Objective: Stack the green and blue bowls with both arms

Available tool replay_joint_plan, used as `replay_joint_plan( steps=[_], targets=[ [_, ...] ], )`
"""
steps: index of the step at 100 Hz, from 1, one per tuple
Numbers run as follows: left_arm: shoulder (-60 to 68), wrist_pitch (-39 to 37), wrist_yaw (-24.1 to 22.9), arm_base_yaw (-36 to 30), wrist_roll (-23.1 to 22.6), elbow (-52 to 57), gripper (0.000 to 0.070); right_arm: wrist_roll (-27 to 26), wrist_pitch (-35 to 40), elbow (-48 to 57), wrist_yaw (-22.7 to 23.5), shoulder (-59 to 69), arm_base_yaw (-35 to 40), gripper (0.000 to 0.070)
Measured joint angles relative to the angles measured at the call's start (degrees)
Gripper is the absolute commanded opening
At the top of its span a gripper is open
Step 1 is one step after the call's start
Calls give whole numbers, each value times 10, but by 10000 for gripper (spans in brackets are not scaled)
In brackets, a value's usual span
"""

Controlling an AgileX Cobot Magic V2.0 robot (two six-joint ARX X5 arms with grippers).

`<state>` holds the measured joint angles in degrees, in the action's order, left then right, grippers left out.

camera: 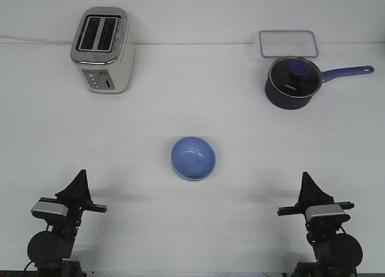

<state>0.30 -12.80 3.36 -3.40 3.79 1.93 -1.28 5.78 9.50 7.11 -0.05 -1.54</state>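
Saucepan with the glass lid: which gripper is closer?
Right. The right gripper sits near the front edge, almost straight in front of the saucepan. The left gripper is at the opposite front corner, far across the table.

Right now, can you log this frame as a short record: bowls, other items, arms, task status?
bowls: blue bowl at table centre, a pale rim under its lower edge, likely the green bowl nested beneath
other items: toaster far left; saucepan with lid far right; clear container behind it
left tool: near edge, holding nothing, apart from bowls
right tool: near edge, holding nothing
task status: appears stacked
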Motion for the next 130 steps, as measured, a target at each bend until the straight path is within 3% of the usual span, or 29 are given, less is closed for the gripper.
replay_joint_plan(
  steps=[16, 45, 130],
  targets=[
    [0, 0, 0, 0, 0, 0, 10, 0, -7, -9, -14, 2, -5, 0],
    [0, 1, 0, 0, 0, 0, 10, 0, -125, -71, -28, 2, -7, 0],
    [0, 1, 0, 0, 0, 0, 10, 0, -120, -87, -28, 2, -7, 0]
  ],
)
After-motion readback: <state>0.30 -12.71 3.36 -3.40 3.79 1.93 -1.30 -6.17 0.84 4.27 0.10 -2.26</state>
